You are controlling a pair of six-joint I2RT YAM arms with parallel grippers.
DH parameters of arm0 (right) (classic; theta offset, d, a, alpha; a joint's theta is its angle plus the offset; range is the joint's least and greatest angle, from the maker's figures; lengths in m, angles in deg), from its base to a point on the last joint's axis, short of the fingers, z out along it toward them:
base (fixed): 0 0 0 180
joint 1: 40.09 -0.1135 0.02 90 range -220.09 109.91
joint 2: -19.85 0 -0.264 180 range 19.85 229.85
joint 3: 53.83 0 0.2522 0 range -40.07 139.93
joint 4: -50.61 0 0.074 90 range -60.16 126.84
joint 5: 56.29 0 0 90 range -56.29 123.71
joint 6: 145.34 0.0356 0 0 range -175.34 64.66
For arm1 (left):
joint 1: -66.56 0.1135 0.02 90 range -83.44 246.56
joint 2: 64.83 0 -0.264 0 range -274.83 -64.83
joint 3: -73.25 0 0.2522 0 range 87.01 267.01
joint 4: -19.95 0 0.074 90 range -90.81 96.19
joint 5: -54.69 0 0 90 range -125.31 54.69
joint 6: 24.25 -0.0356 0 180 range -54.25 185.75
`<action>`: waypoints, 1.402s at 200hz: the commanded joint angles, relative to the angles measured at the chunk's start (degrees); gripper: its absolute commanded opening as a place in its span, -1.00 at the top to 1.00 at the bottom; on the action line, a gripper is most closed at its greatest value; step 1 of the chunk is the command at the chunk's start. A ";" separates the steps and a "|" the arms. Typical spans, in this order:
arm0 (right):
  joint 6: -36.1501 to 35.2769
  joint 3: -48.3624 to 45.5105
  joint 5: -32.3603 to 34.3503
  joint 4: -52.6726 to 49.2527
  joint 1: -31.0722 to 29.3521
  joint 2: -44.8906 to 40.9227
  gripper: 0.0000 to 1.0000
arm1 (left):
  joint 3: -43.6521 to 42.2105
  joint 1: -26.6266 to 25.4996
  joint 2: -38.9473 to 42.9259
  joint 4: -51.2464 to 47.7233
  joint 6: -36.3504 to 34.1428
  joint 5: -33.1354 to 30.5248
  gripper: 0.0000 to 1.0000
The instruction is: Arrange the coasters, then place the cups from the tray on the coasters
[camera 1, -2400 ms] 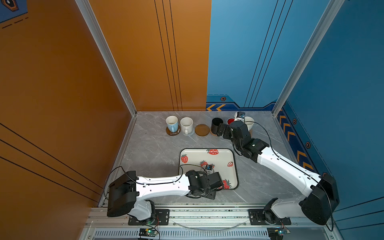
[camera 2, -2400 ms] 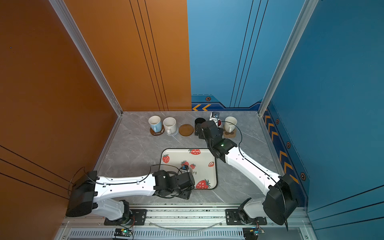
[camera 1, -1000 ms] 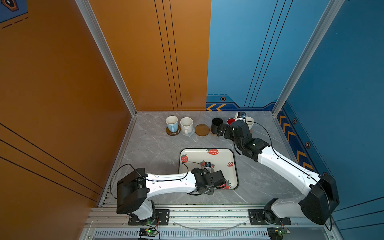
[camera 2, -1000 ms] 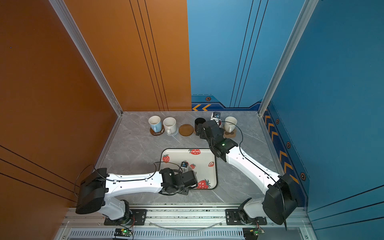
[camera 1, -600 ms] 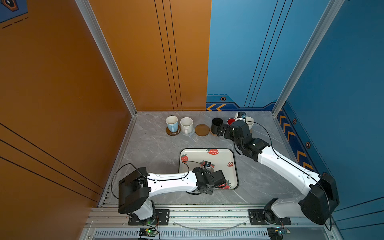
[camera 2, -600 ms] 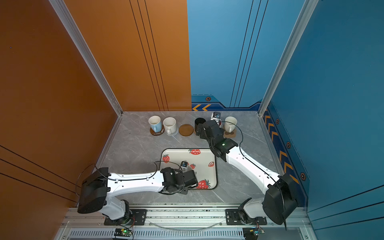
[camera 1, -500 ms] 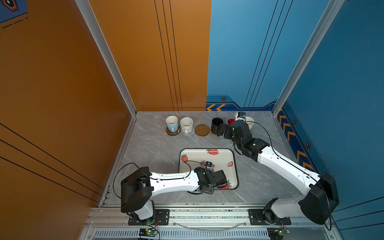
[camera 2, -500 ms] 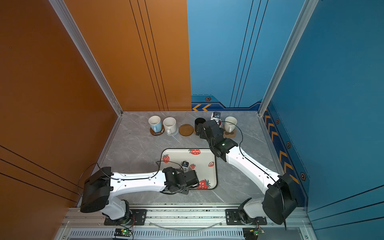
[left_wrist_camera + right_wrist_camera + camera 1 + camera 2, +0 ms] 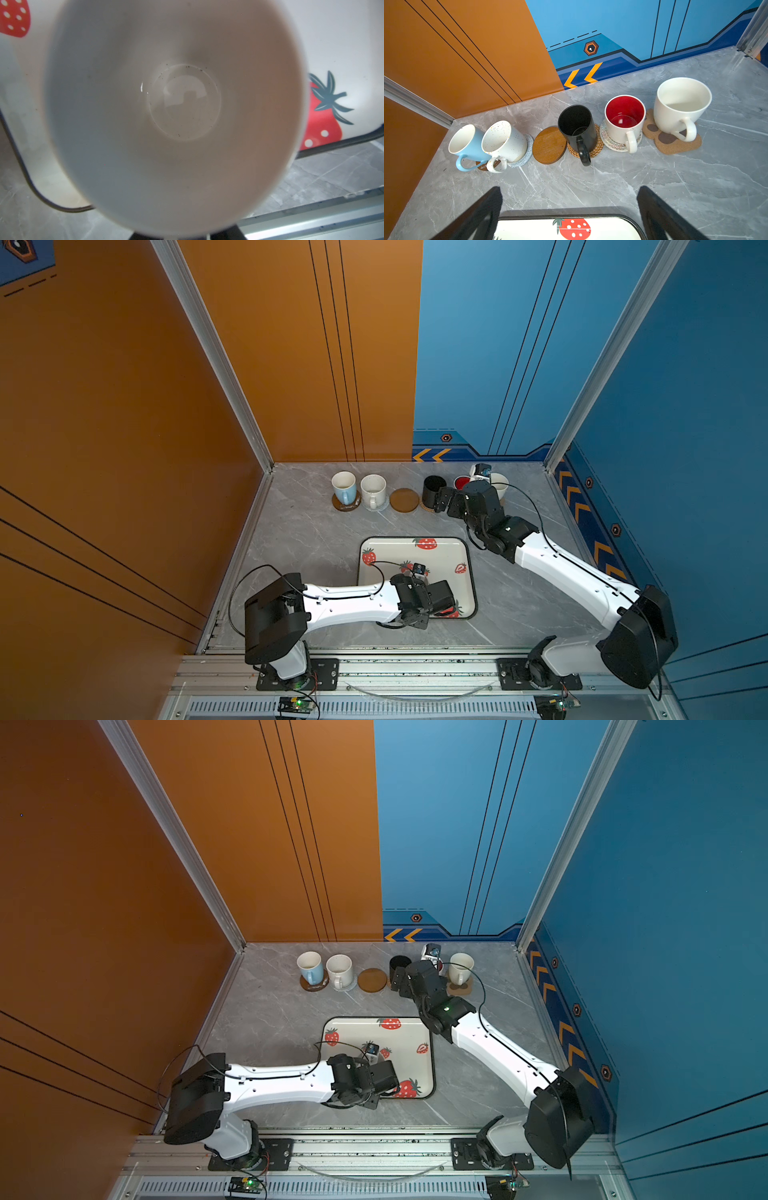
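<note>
The left pincer [image 9: 441,602] hangs above a pale round cup [image 9: 182,104] over the white strawberry tray [image 9: 440,549]; I cannot tell its grip. The right pincer [image 9: 569,188] stands wide, empty.

Our left arm [image 9: 345,603] and right arm [image 9: 565,572] wear smooth white shells dotted with screw holes, set between blocky black joint housings. Thin black cables [image 9: 268,566] loop along each. A small green light [image 9: 446,1006] glows on the right arm. The right gripper [image 9: 569,188] has flat black fingers [image 9: 481,209].
</note>
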 commanded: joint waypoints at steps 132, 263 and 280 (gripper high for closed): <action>1.01 -0.71 -1.32 1.37 0.66 1.09 -1.00 | 1.86 1.13 -2.77 -1.61 -1.58 -0.88 0.35; 0.97 -0.84 -1.41 1.11 0.76 0.74 -1.00 | 1.46 1.30 -2.31 -1.46 -1.43 -1.19 1.00; 0.96 -0.90 -1.39 1.11 0.77 0.65 -1.00 | 1.28 1.00 -1.62 -1.47 -1.32 -1.80 1.00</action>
